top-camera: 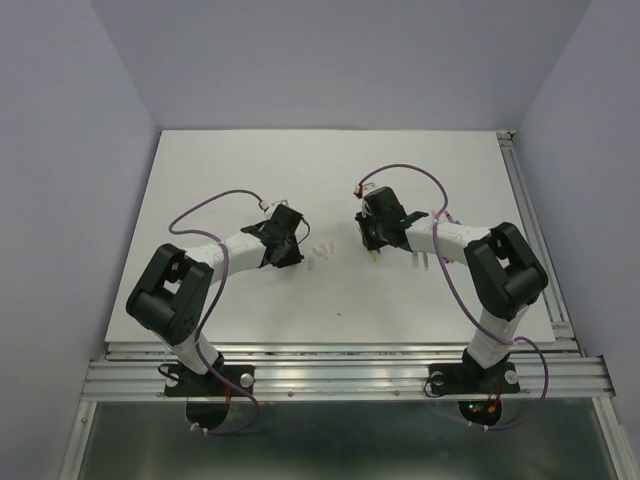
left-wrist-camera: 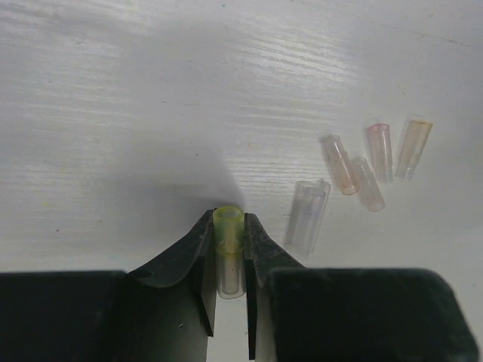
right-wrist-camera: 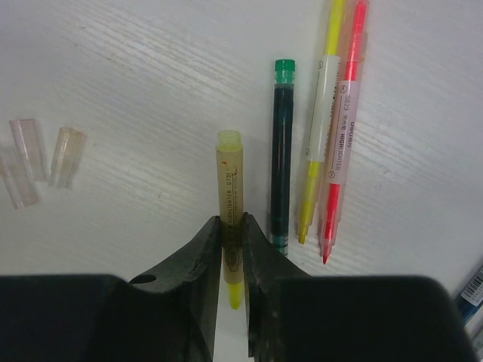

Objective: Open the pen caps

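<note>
My left gripper [left-wrist-camera: 228,220] is shut on a clear pen cap [left-wrist-camera: 229,260] with a yellow-green end, just above the table. Several loose pale pen caps [left-wrist-camera: 339,164] lie to its right, the nearest [left-wrist-camera: 308,215] right beside the finger. My right gripper [right-wrist-camera: 232,223] is shut on a yellow highlighter pen [right-wrist-camera: 230,177], whose bare yellow tip shows between the jaws. From above, the left gripper [top-camera: 288,256] and right gripper [top-camera: 372,248] hang apart, with loose caps [top-camera: 320,252] on the table between them.
A green pen [right-wrist-camera: 282,151], a yellow pen [right-wrist-camera: 321,113] and a pink-red pen [right-wrist-camera: 343,128] lie side by side right of the held pen, uncapped. Loose caps [right-wrist-camera: 66,156] lie to its left. A blue pen [right-wrist-camera: 472,290] shows at the right edge. The white table [top-camera: 240,170] ends at metal rails.
</note>
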{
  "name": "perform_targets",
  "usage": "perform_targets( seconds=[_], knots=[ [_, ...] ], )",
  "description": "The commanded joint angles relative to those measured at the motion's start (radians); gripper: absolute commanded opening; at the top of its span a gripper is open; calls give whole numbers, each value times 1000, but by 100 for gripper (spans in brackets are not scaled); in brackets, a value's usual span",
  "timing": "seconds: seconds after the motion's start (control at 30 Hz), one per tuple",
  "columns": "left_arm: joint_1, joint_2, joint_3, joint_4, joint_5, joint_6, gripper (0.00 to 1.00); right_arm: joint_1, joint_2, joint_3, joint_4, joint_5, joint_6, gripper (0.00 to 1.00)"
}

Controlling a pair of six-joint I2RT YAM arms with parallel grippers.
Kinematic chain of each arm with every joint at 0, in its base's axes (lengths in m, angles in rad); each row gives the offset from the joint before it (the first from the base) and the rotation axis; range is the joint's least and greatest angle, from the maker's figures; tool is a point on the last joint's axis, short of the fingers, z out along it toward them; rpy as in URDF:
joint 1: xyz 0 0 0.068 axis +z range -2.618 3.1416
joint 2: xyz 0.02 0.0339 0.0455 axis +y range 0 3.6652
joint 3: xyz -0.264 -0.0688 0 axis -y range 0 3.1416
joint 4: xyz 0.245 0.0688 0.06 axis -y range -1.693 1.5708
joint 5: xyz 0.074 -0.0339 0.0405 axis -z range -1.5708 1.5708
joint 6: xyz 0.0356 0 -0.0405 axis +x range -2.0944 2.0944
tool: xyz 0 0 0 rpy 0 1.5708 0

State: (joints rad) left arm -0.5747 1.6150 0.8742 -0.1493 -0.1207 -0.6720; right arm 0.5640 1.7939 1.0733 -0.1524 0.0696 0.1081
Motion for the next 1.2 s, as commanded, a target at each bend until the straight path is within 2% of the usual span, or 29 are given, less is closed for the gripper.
perform_targets(
  seconds=[0.0,0.1,0.17,0.33,0.47,0.53,0.6,0.63,0.7,0.77,0.83,0.9,1.17],
  knots=[
    [-1,3,25,11,38,38,25,7,4,57,-7,19,-8,24],
    [-1,6,19,30,64,54,34,7,-1,62,-15,30,10,39],
    [-1,10,20,31,70,63,39,8,-11,65,-29,26,21,44],
    [-2,-6,19,39,102,74,52,8,-66,54,-44,15,51,47],
    [-4,-35,13,53,115,80,58,8,-134,34,-45,12,111,57],
    [-2,-59,9,59,148,81,62,8,-168,22,-50,63,154,72],
    [-4,-78,3,66,162,87,70,8,-186,16,-56,114,185,95],
    [-2,-89,-3,77,179,89,76,7,-194,11,-59,174,199,100],
    [-5,-130,-10,89,196,95,83,-1,-212,4,-70,238,231,100],
    [-4,-173,-15,97,201,101,86,-9,-229,-7,-87,265,271,100],
    [-4,-216,-27,99,199,100,95,-33,-240,-18,-98,286,303,100],
    [-4,-242,-41,99,196,95,99,-64,-245,-32,-121,292,353,100],
    [-5,-369,-101,108,173,84,99,-156,-202,-47,-170,289,415,100]
  ],
)
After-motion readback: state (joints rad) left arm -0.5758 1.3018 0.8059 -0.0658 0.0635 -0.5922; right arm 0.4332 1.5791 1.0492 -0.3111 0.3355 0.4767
